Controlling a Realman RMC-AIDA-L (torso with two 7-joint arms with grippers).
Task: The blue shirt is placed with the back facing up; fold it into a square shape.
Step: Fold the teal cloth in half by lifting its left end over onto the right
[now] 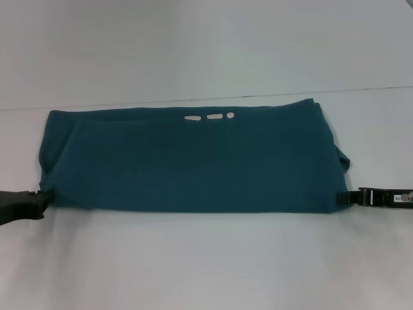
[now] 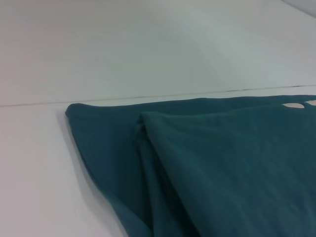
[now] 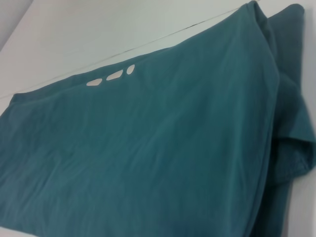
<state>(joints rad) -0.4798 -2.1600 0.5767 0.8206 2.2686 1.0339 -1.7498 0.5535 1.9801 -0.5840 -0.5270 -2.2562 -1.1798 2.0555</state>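
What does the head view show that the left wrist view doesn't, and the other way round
Only the head view shows both grippers: the left gripper at the near left corner of the blue shirt and the right gripper at its near right corner, plus the shirt's whole folded, wide rectangular outline. Only the left wrist view shows up close the layered fold edge at the shirt's left end. Both show the shirt on the white table and white marks near its far edge.
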